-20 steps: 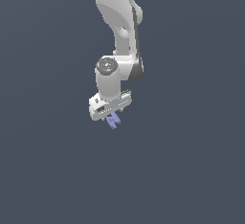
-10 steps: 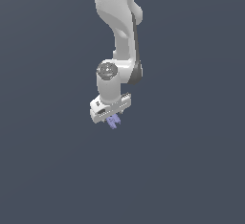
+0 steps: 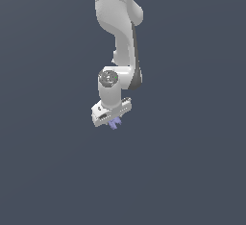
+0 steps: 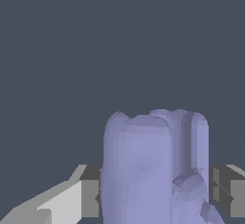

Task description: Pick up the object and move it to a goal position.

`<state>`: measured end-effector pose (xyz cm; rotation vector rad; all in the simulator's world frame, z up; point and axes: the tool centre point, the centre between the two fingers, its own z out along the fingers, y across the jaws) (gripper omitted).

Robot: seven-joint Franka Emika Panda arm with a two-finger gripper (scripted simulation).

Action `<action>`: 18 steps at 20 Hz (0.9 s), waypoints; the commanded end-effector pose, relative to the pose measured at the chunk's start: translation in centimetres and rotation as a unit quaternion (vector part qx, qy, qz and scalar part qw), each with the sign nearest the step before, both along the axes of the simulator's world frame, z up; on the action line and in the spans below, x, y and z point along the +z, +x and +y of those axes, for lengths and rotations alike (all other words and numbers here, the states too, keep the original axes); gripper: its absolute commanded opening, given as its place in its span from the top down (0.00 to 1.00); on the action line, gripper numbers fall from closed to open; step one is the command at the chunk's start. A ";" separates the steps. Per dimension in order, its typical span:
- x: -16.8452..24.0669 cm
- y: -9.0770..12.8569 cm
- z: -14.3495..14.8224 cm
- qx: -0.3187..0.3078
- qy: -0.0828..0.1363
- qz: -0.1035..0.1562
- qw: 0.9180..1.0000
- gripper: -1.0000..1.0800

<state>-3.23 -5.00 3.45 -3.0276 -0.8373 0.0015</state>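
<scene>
Where the two grey fingers (image 4: 91, 198) close in from either side, they clamp the object (image 4: 155, 170), a pale lavender piece of short rounded bars that fills the space between them in the wrist view. In the exterior view the object (image 3: 114, 123) pokes out just beneath the white gripper (image 3: 112, 112), still resting on the surface. Above it the white arm (image 3: 117, 31) rises out of the picture against a plain dark grey-blue background (image 3: 192, 161).
</scene>
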 end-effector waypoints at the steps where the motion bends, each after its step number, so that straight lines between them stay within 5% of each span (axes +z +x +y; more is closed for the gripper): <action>1: -0.1 0.0 0.0 0.000 0.000 0.000 1.000 1.00; 18: 1.9 0.6 1.2 0.000 0.000 -0.001 1.000 1.00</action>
